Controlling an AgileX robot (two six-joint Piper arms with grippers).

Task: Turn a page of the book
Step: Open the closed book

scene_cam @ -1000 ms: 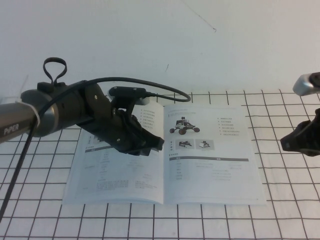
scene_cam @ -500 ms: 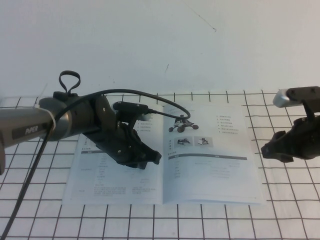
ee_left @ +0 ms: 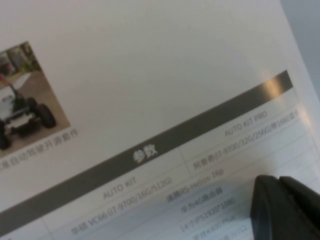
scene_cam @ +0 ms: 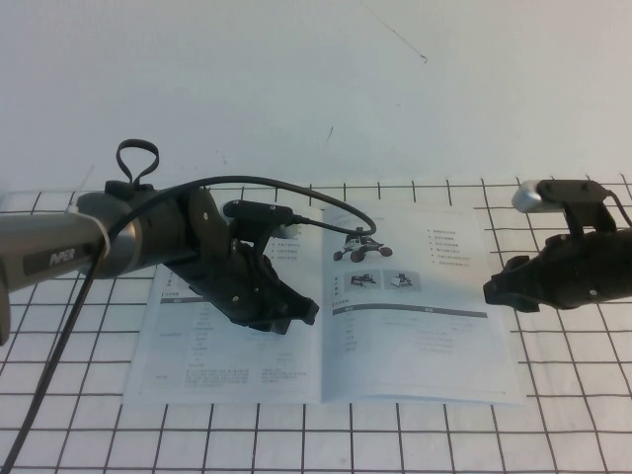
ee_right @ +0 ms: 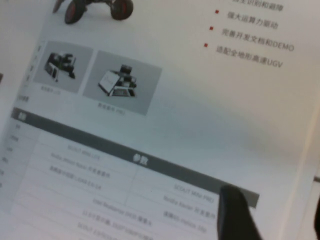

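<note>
High view: the book (scene_cam: 326,306) lies open and flat on the gridded surface (scene_cam: 573,425), spine running away from the robot, long axis of the spread across it, left to right. The left arm reaches in over the left-hand leaf; the left hand (scene_cam: 296,314) sits low on that leaf just beside the spine, hiding its upper print. A black cable (scene_cam: 296,185) loops from the arm over the book's top edge. The page (scene_cam: 420,301), the right-hand leaf with the rover photo, two small photos and a grey bar, lies flat and uncovered. The right hand (scene_cam: 497,292) hangs at that leaf's outer edge, pointing inward toward the spine; cannot tell from here whether it touches the paper.

Left wrist view: a leaf with grey bar (ee_left: 150,150) and a vehicle photo fills the frame. Dark fingertips (ee_left: 280,205) sit together at the corner, narrow, no gap seen, nothing between them.

Right wrist view: the page (ee_right: 165,115) lies below. One finger (ee_right: 235,212) is well apart from the other at the frame edge; hand wide, holding nothing.
</note>
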